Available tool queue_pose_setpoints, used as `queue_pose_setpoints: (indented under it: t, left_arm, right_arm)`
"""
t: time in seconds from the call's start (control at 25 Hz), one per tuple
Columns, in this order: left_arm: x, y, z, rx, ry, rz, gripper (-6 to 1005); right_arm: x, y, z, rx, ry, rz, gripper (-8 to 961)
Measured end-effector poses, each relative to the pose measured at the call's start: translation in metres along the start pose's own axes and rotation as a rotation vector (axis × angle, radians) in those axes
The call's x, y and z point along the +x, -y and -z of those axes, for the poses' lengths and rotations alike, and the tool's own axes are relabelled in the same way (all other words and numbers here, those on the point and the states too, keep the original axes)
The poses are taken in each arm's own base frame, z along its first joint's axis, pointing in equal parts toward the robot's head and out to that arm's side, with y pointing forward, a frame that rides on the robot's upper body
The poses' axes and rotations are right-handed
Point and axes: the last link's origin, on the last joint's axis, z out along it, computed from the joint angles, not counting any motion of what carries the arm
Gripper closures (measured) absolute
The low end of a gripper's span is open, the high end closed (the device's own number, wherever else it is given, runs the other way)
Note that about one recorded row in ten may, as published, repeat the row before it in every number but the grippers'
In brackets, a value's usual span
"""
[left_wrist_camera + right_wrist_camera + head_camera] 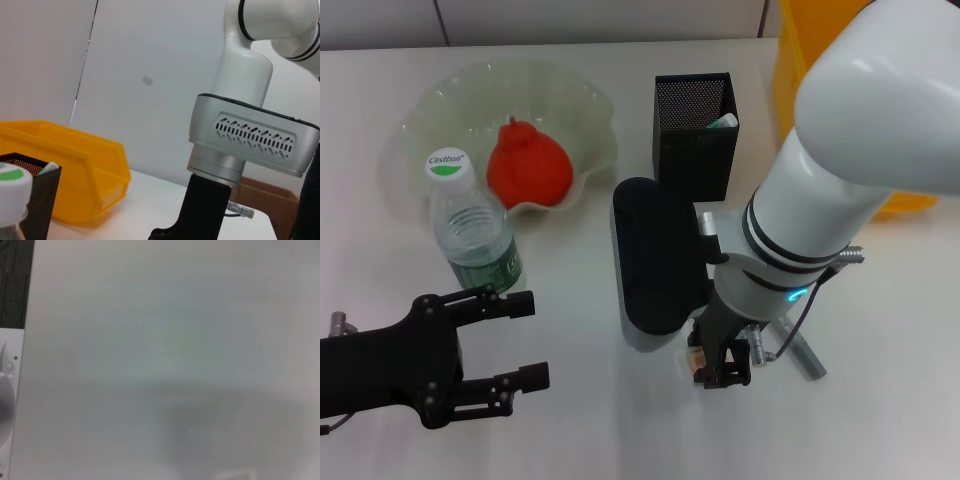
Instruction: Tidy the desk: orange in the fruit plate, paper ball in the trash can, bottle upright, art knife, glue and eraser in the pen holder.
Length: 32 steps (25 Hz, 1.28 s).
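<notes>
The orange (527, 166) lies in the glass fruit plate (440, 105) at the back left. The bottle (472, 230) stands upright in front of the plate; its cap also shows in the left wrist view (10, 186). The black mesh pen holder (695, 130) stands at the back centre with a white and green item (725, 121) in it. My right gripper (722, 372) points down at the table with a small tan piece (695, 357) between its fingers, beside a silver art knife (802, 355). My left gripper (525, 340) is open and empty at the front left. No paper ball is in view.
A yellow bin (795, 60) stands at the back right, behind the right arm; it also shows in the left wrist view (75, 170). A brown cardboard box (267, 200) is beyond the table. The right wrist view shows mostly the white table surface (170, 360).
</notes>
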Motion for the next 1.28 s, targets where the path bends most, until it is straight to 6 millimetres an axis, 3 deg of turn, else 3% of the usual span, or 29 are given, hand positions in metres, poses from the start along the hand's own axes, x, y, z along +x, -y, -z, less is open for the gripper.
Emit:
queue_pose_setpoints:
  t: [0.56,0.72,0.8,0.84,0.88,1.04,1.16,1.28]
  left_arm:
    - [0.000,0.000,0.000,0.001,0.000,0.001,215]
    - [0.000,0.000,0.001,0.002,0.001,0.001,215]
    - [0.000,0.000,0.001,0.002,0.001,0.000,215]
    - [0.000,0.000,0.001,0.002,0.001,0.000,215]
    - [0.000,0.000,0.001,0.001,0.001,-0.001,215]
    - [0.001,0.001,0.001,0.000,0.002,-0.005,215]
    - [0.001,0.001,0.000,-0.001,0.002,-0.006,215]
    - [0.002,0.001,0.000,-0.003,0.001,-0.008,215]
  right_arm:
    - [0.000,-0.001,0.008,-0.005,0.014,-0.014,706]
    - [0.004,0.006,0.035,0.032,0.067,-0.061,693]
    - [0.007,0.013,0.057,0.085,0.118,-0.097,687]
    - [0.012,0.023,0.084,0.159,0.199,-0.149,684]
    - [0.012,0.023,0.084,0.159,0.199,-0.149,680]
    - [0.032,0.053,0.128,0.341,0.413,-0.320,668]
    - [0.046,0.076,0.137,0.458,0.524,-0.426,658]
    - [0.055,0.093,0.131,0.524,0.575,-0.488,649]
